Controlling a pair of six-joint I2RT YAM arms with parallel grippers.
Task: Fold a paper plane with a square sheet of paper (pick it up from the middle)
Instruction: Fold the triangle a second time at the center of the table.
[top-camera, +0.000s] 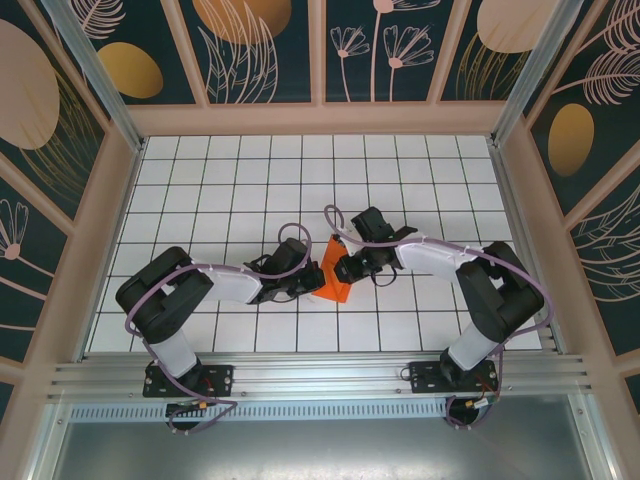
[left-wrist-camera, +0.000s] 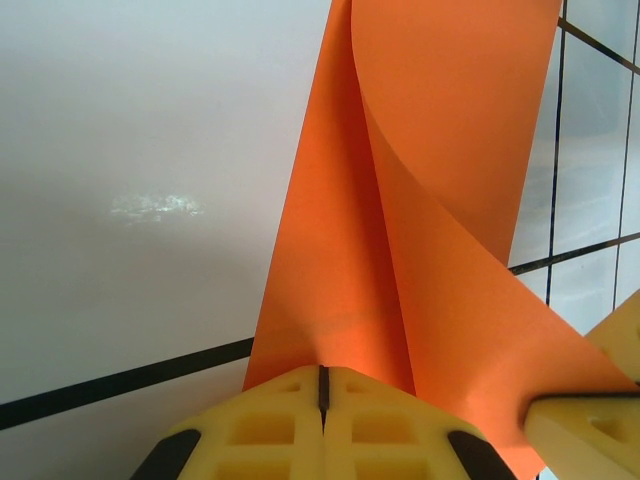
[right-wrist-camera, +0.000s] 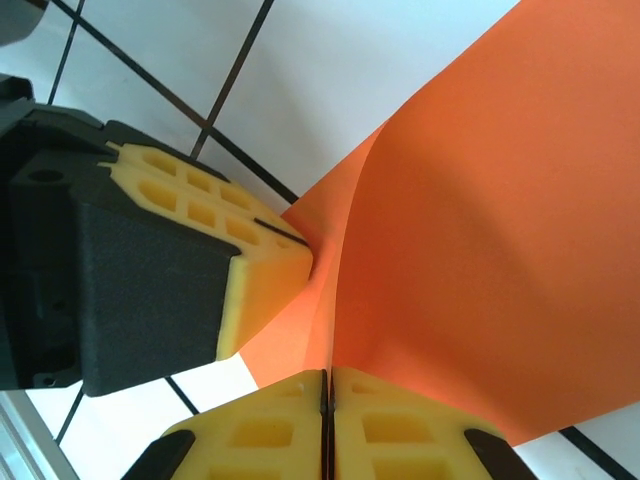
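The square sheet of paper is bright orange and lies on the tiles at the table's middle, bent into a crease with one flap curling over. My left gripper comes in from the left and is shut, its fingertips pressing on top of the paper. In the left wrist view the yellow pads are pressed together at the left gripper, with the paper beneath them. My right gripper is shut on the same sheet from the right. In the right wrist view the right gripper pinches the paper along the crease, close beside the left fingers. No paper plane shape shows.
The white grid table is ringed by a wooden frame and patterned walls. An aluminium rail with both arm bases runs along the near edge. The two wrists nearly touch over the paper.
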